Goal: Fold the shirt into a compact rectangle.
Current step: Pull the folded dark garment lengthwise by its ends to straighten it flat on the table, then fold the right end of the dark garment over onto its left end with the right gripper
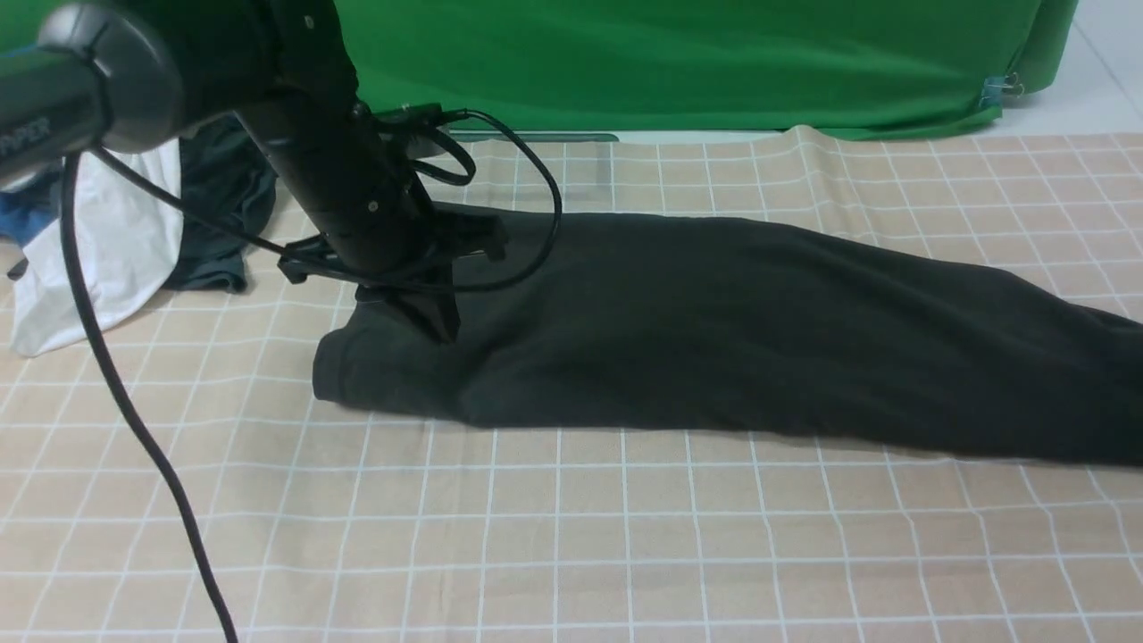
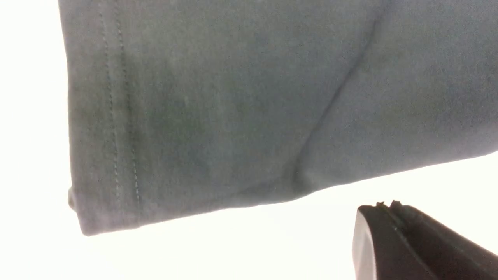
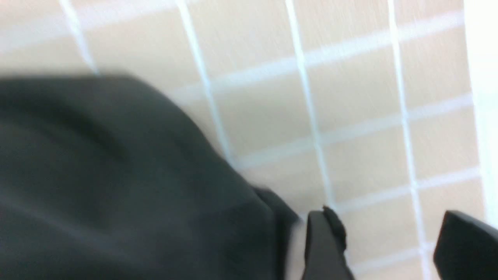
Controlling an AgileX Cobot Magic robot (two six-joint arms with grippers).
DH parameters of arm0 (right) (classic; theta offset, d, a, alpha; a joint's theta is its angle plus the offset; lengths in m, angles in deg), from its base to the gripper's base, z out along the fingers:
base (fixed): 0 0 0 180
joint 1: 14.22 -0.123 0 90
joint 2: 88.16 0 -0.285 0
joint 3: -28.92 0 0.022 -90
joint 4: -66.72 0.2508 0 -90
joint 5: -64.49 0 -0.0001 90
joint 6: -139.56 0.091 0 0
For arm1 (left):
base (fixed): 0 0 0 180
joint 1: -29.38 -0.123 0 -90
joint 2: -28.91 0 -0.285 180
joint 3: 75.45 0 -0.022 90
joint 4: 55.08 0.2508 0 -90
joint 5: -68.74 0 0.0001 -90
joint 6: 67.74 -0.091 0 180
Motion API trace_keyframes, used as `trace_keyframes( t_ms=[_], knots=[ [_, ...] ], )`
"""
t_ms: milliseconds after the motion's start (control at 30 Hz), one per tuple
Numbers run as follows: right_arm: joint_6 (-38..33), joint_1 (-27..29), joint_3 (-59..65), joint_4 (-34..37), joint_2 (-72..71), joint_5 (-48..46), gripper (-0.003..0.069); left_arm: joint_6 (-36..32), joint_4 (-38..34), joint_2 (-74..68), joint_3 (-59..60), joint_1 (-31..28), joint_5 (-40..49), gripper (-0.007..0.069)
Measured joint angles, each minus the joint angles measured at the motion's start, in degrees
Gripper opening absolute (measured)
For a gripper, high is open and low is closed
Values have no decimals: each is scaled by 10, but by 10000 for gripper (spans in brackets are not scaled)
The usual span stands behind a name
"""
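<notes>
The black shirt [image 1: 714,330] lies as a long folded band across the checked tablecloth, running from the left middle to the right edge of the front view. My left gripper [image 1: 438,329] points down over the band's left end, near its stitched hem [image 2: 116,116]. In the left wrist view the left gripper [image 2: 385,204] is shut with nothing between its fingers, a little apart from the shirt [image 2: 233,97]. My right gripper [image 3: 389,217] is open over bare tablecloth, just beside an edge of the shirt [image 3: 97,175]. The right arm is out of the front view.
A white garment [image 1: 116,241] and a smaller dark grey garment [image 1: 219,214] lie heaped at the back left. A green backdrop cloth [image 1: 670,62] closes off the far side. The left arm's black cable [image 1: 134,420] hangs down across the front left of the tablecloth [image 1: 571,536].
</notes>
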Motion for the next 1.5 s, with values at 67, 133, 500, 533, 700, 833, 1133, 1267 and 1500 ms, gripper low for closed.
trace_keyframes(
  t_ms=[67, 133, 500, 533, 700, 833, 1133, 1267, 1500],
  knots=[
    [-5, 0, -12, 38, 10, 4, 431, 0, 0, 0, 0, 0, 4, 13],
    [-18, 0, -15, 75, 25, 6, 468, 0, 0, 0, 0, 0, 4, 13],
    [-49, -1, -17, 107, 98, 6, 613, 0, 0, 0, 0, 0, 7, 13],
    [-54, -1, -20, 112, 100, 4, 561, 0, 0, 0, 0, 0, 6, 13],
    [-78, -1, -21, 129, 103, -6, 169, 0, 0, 0, 0, 0, 1, 13],
    [-87, -1, -45, 114, 107, -32, 112, 0, 0, 0, 0, 0, -4, 13],
    [-71, -1, -127, 49, 101, -62, 112, 0, 0, 0, 0, 0, -5, 13],
    [-72, -1, -129, 45, 102, -74, 112, 4, 0, 0, 0, 0, -11, 13],
    [-72, -1, -129, 45, 102, -74, 112, -4, -71, -1, 0, 1, -60, 13]
  ],
)
